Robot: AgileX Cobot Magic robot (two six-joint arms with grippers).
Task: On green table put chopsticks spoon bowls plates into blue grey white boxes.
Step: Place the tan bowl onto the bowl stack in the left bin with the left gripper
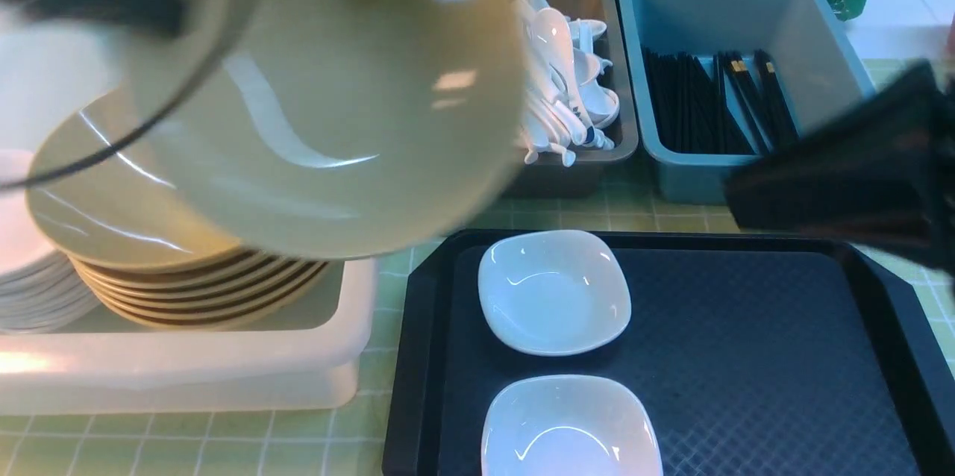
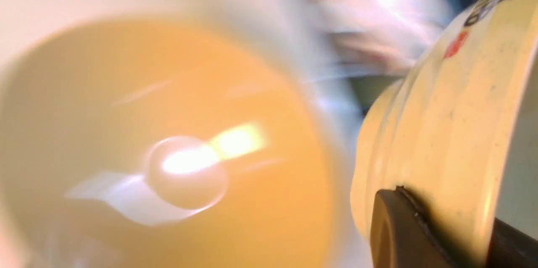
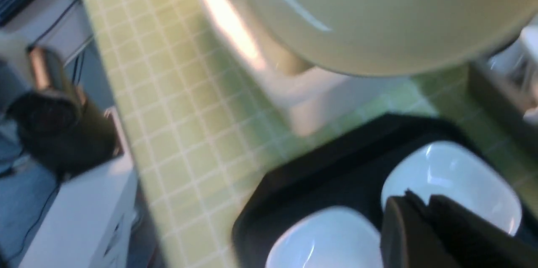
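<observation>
tan bowl (image 1: 328,110): raised above the worktop (image 1: 388,357), tilted, hollow side facing the front camera | long axis: round, none evident | left end effector (image 2: 445,230): clamped on bowl's rim, bowl extending outward from fingertips | right end effector (image 3: 414,213): fingertips together

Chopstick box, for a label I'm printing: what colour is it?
The box is dull grey-blue; the front view shows it best.
</observation>
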